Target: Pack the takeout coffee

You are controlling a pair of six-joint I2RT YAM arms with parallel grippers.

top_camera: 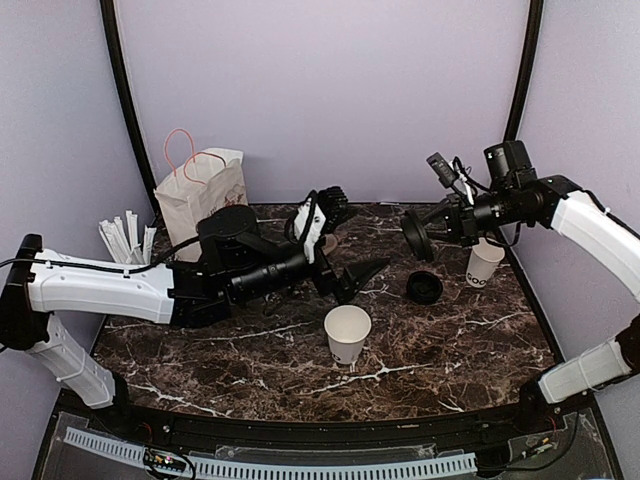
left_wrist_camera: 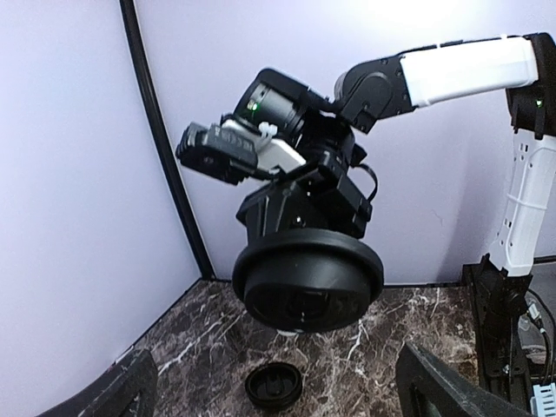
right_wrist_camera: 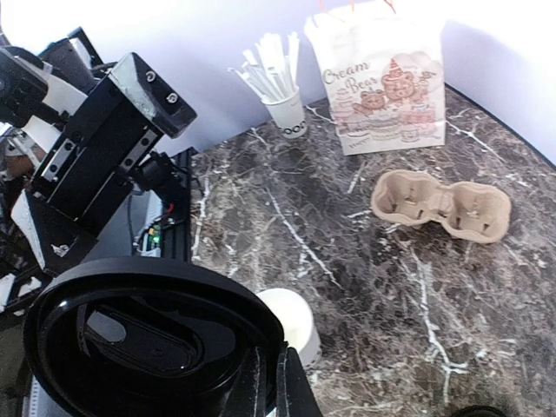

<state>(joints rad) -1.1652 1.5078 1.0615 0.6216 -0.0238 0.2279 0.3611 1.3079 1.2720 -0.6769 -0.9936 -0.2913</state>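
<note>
An open white paper cup (top_camera: 347, 332) stands lidless at the table's middle front; it also shows in the right wrist view (right_wrist_camera: 295, 323). My right gripper (top_camera: 420, 238) is shut on a black round lid (top_camera: 415, 236), held on edge in the air, and the lid also shows in the right wrist view (right_wrist_camera: 148, 339) and the left wrist view (left_wrist_camera: 308, 278). A second black lid (top_camera: 424, 288) lies on the table. A second white cup (top_camera: 485, 263) stands at the right, under the right arm. My left gripper (top_camera: 362, 275) is open and empty, facing the held lid.
A printed paper bag (top_camera: 200, 190) stands at the back left, also in the right wrist view (right_wrist_camera: 382, 78). A cup of white wrapped straws (top_camera: 128, 240) stands at the far left. A cardboard cup carrier (right_wrist_camera: 443, 204) lies to the right of the bag.
</note>
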